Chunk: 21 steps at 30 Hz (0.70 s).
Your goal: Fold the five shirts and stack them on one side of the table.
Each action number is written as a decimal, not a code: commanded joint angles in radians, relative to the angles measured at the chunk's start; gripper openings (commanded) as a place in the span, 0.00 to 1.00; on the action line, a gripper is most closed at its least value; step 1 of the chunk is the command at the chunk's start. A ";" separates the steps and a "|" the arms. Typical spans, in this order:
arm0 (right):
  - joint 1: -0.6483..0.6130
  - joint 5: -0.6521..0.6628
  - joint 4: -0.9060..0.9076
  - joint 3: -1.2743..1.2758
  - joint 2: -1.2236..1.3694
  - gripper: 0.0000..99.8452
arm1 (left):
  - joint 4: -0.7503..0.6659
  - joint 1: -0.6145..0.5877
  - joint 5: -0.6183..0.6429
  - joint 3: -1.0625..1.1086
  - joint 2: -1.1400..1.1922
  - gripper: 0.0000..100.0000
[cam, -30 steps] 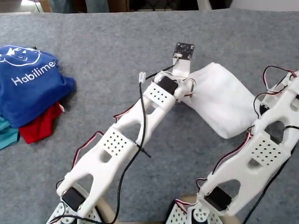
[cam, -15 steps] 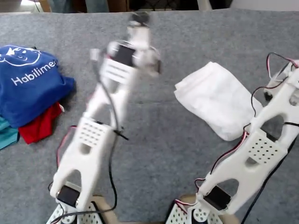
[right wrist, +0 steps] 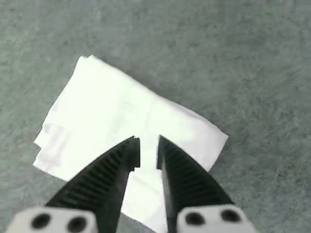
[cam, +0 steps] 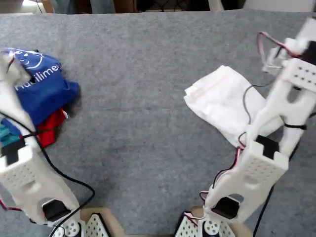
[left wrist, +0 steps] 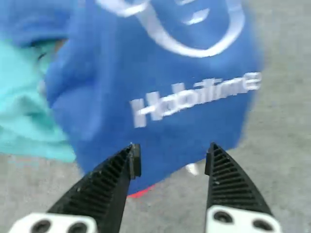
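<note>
My left end effector (left wrist: 173,148) hangs wide open and empty above the blue shirt (left wrist: 160,77), so a deep grab could, I judge, drag the teal shirt (left wrist: 24,121) along.

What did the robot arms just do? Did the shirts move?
The left arm left the white shirt and swung across the table. Its claw is now open above the blue shirt. The right arm stretched farther out beside the white shirt. The white shirt stayed folded in place, and the blue shirt and red shirt did not move.
</note>
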 commanded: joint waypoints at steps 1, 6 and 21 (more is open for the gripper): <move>-0.091 0.011 0.003 0.079 -0.114 0.03 | -0.147 -0.064 -0.005 0.262 -0.086 0.23; -0.169 0.012 0.002 0.197 -0.185 0.03 | -0.391 -0.216 0.000 0.418 -0.040 0.18; -0.338 0.012 0.000 0.297 -0.240 0.03 | -0.603 -0.562 -0.098 -0.056 0.152 0.03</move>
